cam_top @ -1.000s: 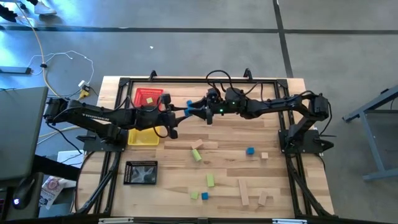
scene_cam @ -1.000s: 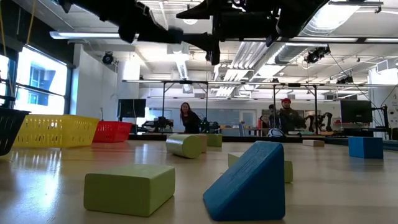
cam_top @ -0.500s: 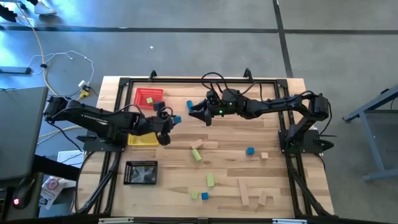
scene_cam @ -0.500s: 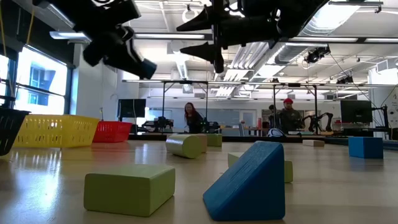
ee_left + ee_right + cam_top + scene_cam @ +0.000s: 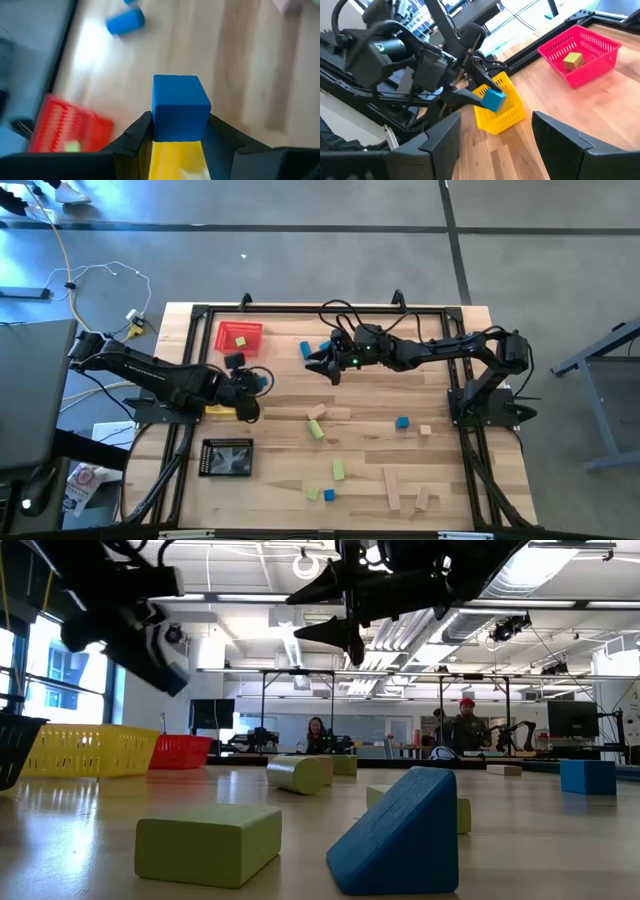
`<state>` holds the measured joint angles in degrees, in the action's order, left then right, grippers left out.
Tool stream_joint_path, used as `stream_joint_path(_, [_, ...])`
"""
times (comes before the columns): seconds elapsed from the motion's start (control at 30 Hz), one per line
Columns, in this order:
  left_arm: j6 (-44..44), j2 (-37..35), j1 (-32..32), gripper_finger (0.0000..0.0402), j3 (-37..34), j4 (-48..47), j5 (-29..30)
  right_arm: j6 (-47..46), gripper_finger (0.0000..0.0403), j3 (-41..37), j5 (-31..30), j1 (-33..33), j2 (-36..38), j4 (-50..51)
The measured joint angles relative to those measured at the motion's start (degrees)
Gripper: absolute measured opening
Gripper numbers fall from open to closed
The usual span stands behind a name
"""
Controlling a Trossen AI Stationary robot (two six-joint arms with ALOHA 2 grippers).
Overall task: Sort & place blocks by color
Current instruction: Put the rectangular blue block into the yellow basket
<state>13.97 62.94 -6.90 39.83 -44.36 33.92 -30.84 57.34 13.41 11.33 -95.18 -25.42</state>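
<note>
My left gripper is shut on a blue cube and hangs over the yellow mesh tray at the table's left; the high view shows it there too. My right gripper hovers open and empty above the far middle of the table, fingers pointing left. Two blue blocks lie on the table just beside it. Green, tan and blue blocks lie scattered over the near half. A green block sits in the red tray. My left gripper pinches the blue cube by two opposite side faces between its two fingers, at their free ends. The fingers slant downward. The cube sticks out past the fingertips and hangs clear above the yellow tray.
A black mesh tray sits near the left front. The red tray stands at the far left, behind the yellow one. In the low view a green bar and a blue wedge lie close by. People stand in the room beyond.
My left gripper has drawn away from my right gripper with the blue cube, going toward the table's left and near edges and down. It has tipped its fingers downward and now hangs over the yellow tray. My right gripper has sunk a little.
</note>
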Motion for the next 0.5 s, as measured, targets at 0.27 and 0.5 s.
stream_joint_path(0.27, [10.3,-0.1,-1.4,0.0115,0.0,-7.8,-10.9,1.3,0.0229,0.0,0.0,0.0,0.0,2.6])
stream_joint_path(0.5, [17.0,-0.1,-1.4,0.0115,0.0,-14.0,-13.5,1.3,0.0229,0.0,-0.2,-0.1,0.0,4.3])
